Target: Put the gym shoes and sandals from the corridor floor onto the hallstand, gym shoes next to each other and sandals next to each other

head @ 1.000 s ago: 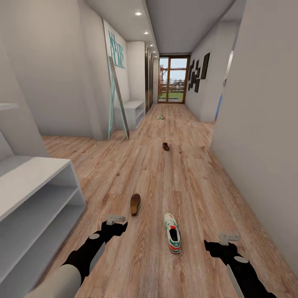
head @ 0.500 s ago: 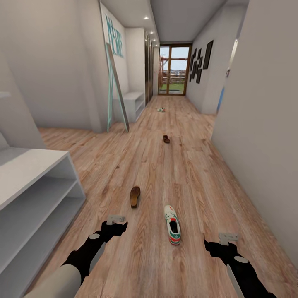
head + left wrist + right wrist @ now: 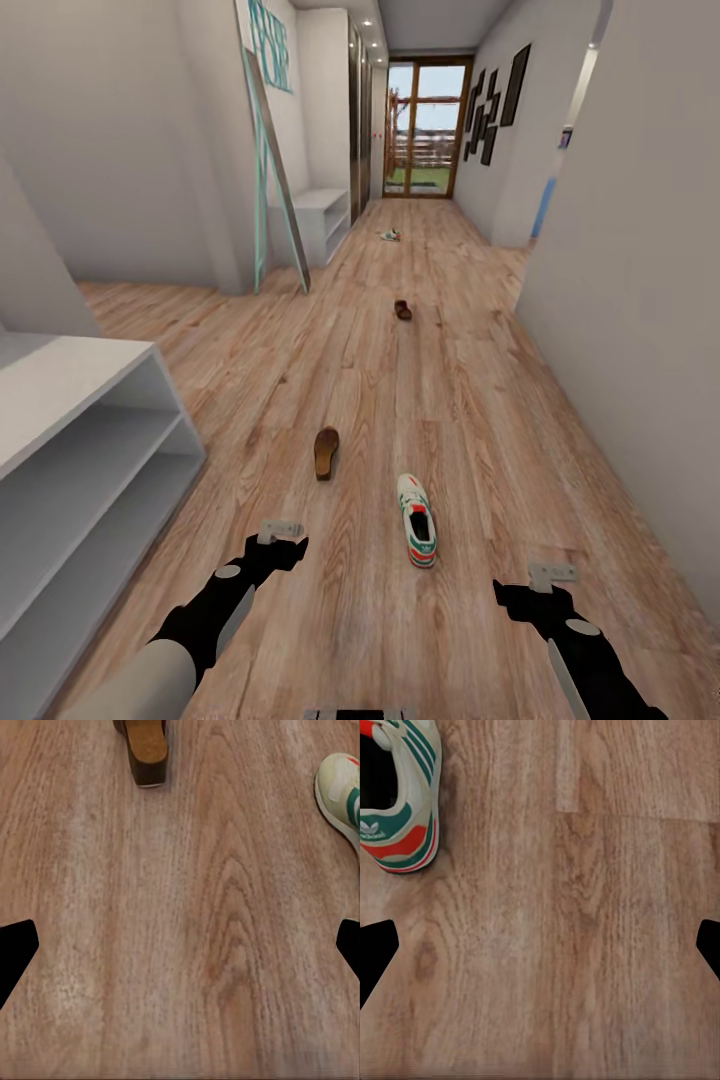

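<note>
Four shoes are scattered along the corridor floor (image 3: 470,420), none yet on the rack. The nearest gym shoe (image 3: 417,519) lies heel toward the robot, between the two arms and closer to the right one; its heel patch is seen at the edge of the right wrist view (image 3: 397,795). The near sandal (image 3: 326,452) lies just beyond the left end effector (image 3: 281,530), and its heel is seen in the left wrist view (image 3: 146,750). A second sandal (image 3: 402,310) and the second gym shoe (image 3: 388,236) lie well down the corridor. The hallstand (image 3: 80,440) stands at the left, its shelves bare.

Both end effectors are spread apart and hold nothing; the right end effector (image 3: 552,572) hovers over bare planks.

Several risks are judged from here. Neither open end effector is centred over a shoe, so a descent made now would close on floor. The sneaker is long and soft-sided; if gripped across the toe or laces it could pivot and drop. The sandal is low and flat, so the fingers could scrape the planks or push it away instead of catching it. The base could also roll over the near shoes if driven forward toward the far pair. Shoes set down on the rack in mixed order would leave the pairs apart.
</note>
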